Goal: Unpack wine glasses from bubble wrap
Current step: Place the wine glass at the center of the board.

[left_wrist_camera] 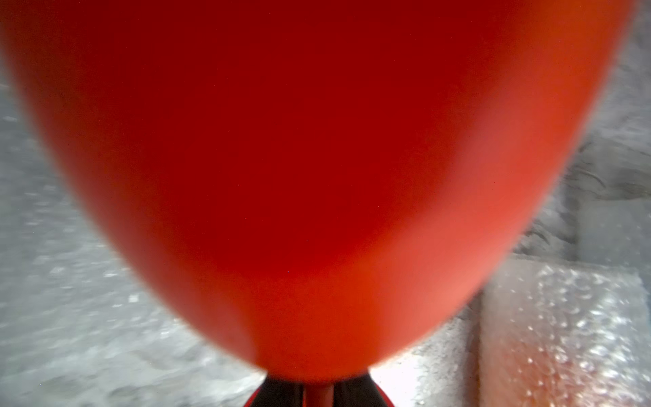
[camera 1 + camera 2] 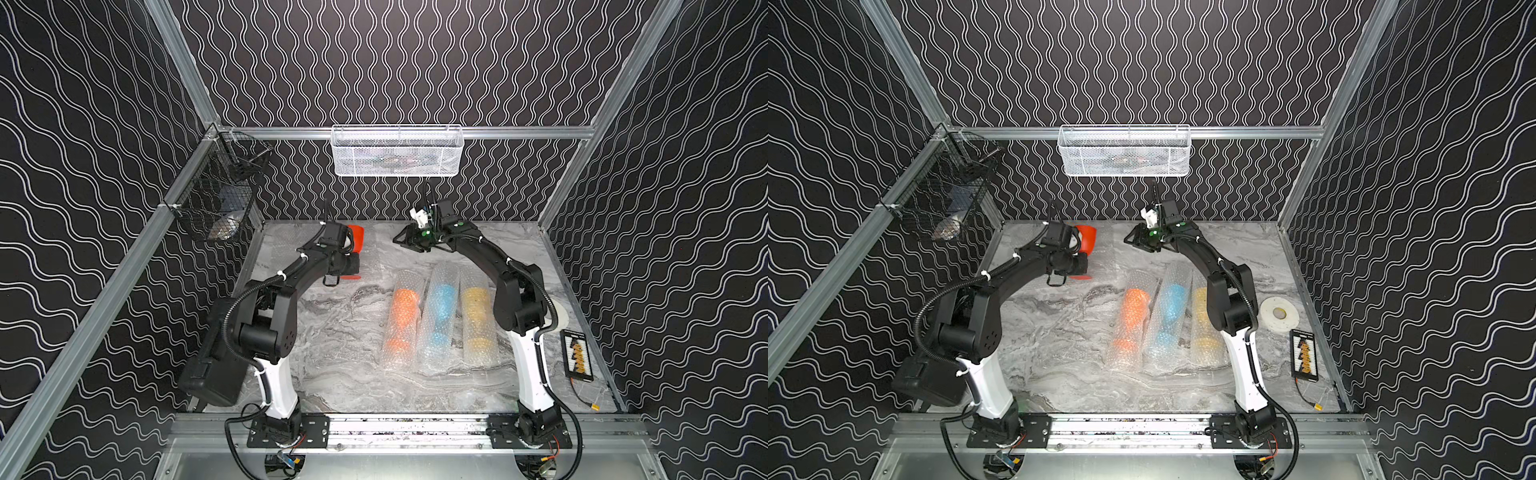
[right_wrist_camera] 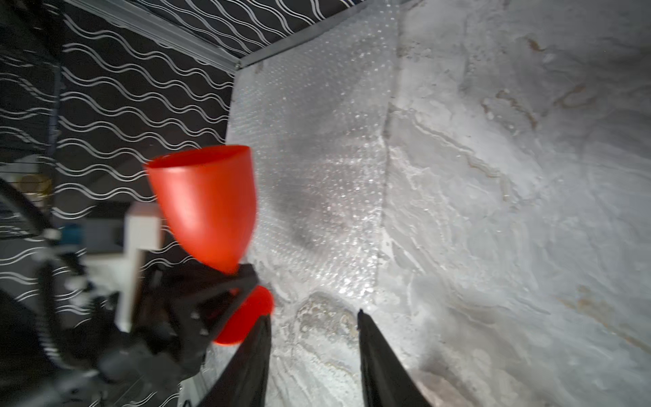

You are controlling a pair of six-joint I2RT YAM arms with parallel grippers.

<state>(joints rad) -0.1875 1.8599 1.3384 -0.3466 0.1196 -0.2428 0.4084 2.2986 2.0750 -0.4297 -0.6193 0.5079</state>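
Goblet (image 3: 204, 208), red, bare of wrap, is held at its stem by narrow left jaws over flat wrap (image 3: 317, 158) far-left on surface (image 2: 340, 332), likely for standing upright; right jaws gape empty; three wrapped goblets (image 2: 440, 316) lie mid-right.

The red plastic wine glass (image 3: 204, 208) looks smooth and dull. The clear plastic bubble wrap sheet (image 3: 317, 169) is bumpy and shiny. The grey marbled bench (image 2: 340, 340) looks smooth. The white wire basket (image 2: 397, 151) is metal.
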